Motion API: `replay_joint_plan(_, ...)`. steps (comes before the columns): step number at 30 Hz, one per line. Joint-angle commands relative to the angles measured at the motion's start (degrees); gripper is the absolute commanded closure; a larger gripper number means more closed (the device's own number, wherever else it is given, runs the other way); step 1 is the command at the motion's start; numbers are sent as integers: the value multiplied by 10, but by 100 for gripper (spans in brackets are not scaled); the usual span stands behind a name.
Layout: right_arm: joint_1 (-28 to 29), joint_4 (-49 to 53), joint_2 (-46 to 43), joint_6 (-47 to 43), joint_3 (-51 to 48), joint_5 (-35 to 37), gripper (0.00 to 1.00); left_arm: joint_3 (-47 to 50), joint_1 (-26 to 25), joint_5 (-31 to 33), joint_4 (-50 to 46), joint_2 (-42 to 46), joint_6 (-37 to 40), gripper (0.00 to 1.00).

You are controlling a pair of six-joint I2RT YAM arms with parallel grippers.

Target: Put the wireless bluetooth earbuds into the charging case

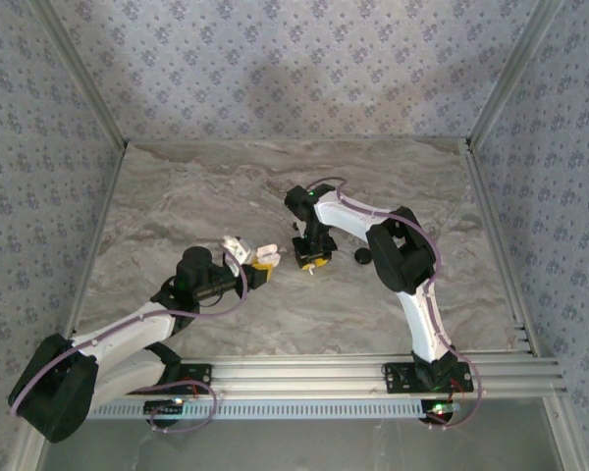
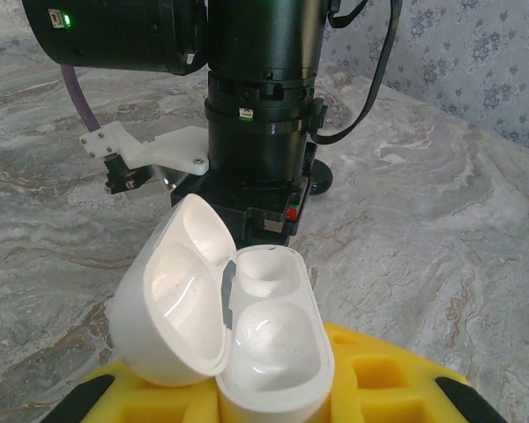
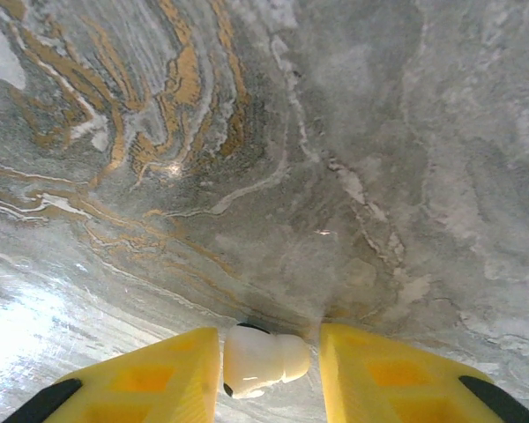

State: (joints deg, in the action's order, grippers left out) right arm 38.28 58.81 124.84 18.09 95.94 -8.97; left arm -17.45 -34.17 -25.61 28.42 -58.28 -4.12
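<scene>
Marble tabletop (image 1: 373, 177): under your arms.
Left gripper (image 1: 258, 263): clamped on open charging case (image 2: 273, 352).
Right gripper (image 3: 269, 374): jaws narrow around earbud (image 3: 256, 359); you can't tell if it grips.

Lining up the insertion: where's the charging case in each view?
Top external: charging case, left of centre, in the left end effector.
Left wrist: bottom centre, lid open to the left.
Right wrist: marble table, with an earbud inside the right end effector.
Shared landmark: that marble table.

The glossy white charging case (image 2: 269, 361) sits bottom centre in the left wrist view, open, lid swung left, both wells empty. One small white earbud (image 3: 260, 359) lies bottom centre in the right wrist view.
</scene>
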Motion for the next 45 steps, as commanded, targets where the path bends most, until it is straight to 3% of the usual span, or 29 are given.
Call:
replay_joint_plan(1, 4, 20, 18, 6, 13, 10, 67, -14, 1, 4, 3, 3, 5, 85)
replay_joint_plan(5, 5, 22, 16, 8, 13, 13, 73, -14, 1, 4, 2, 4, 5, 85)
replay_joint_plan(16, 3, -2, -39, 23, -7, 31, 75, -17, 2, 2, -1, -1, 10, 85)
replay_joint_plan(25, -11, -91, -193, 63, -103, 57, 75, -25, -22, 0, 63, -51, 13, 86)
replay_joint_plan(35, -19, -297, -408, 97, -241, 59, 75, -72, -55, 7, 171, -146, 10, 86)
replay_joint_plan(45, -5, -431, -529, 131, -352, 43, 74, -108, -70, 12, 242, -203, 4, 87)
